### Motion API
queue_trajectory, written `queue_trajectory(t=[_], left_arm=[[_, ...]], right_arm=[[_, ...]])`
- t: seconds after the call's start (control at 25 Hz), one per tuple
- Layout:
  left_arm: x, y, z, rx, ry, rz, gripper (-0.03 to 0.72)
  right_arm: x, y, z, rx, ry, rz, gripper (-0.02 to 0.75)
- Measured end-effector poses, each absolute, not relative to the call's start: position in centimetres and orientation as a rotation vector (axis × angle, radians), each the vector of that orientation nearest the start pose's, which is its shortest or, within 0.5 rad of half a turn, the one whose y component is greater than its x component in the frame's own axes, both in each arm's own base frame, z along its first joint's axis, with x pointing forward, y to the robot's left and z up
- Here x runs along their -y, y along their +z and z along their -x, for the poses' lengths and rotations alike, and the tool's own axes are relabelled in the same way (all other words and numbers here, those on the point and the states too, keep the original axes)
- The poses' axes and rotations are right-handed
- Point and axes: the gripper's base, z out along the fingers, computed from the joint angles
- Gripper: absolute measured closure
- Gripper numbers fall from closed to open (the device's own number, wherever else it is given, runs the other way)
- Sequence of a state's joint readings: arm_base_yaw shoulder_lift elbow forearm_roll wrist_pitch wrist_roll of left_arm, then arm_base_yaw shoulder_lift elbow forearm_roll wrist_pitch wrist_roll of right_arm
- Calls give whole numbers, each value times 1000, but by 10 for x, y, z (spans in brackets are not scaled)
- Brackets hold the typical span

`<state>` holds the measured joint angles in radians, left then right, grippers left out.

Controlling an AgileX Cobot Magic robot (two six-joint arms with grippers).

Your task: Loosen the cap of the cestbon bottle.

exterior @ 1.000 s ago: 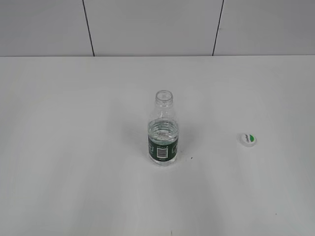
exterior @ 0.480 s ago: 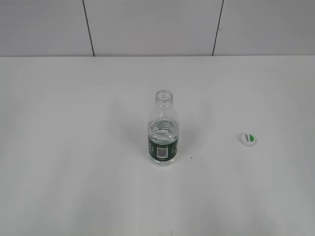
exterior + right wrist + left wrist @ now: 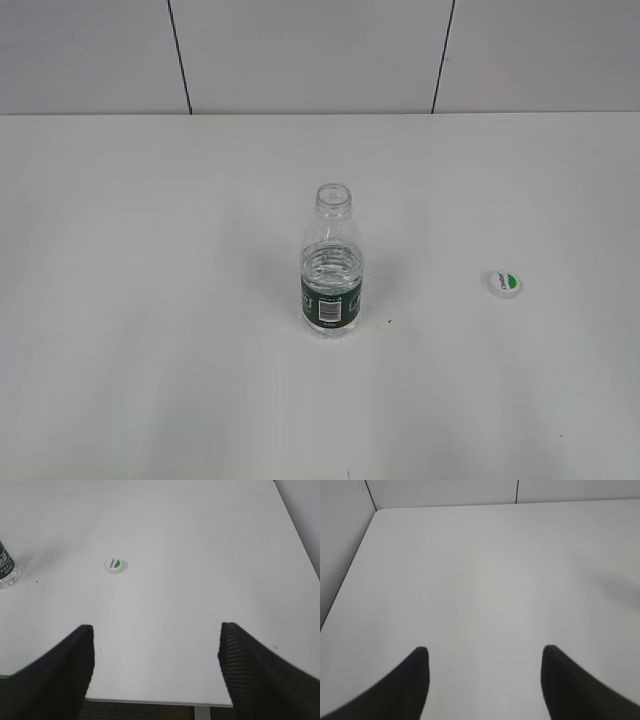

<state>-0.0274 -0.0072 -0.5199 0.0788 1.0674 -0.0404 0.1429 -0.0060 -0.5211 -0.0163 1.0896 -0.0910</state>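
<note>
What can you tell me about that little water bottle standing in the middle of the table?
The cestbon bottle is small, clear plastic and stands upright near the middle of the white table, touching nothing but the tabletop. Its mouth is open and uncapped above a ribbed neck. A dark green label band with a white barcode panel wraps the lower body. Its cap, white with a green patch, lies apart on the table to the right. The right wrist view catches only the bottle's lower edge. No gripper is near it.
</note>
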Motion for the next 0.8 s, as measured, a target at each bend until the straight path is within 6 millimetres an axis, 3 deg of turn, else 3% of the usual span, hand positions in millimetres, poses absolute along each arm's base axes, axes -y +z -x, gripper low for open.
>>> queue_trajectory(t=[0.8], left_arm=[[-7, 282, 9, -2022, 51, 18, 256]], right_arm=[[3, 280, 9, -2037, 12, 238, 146]])
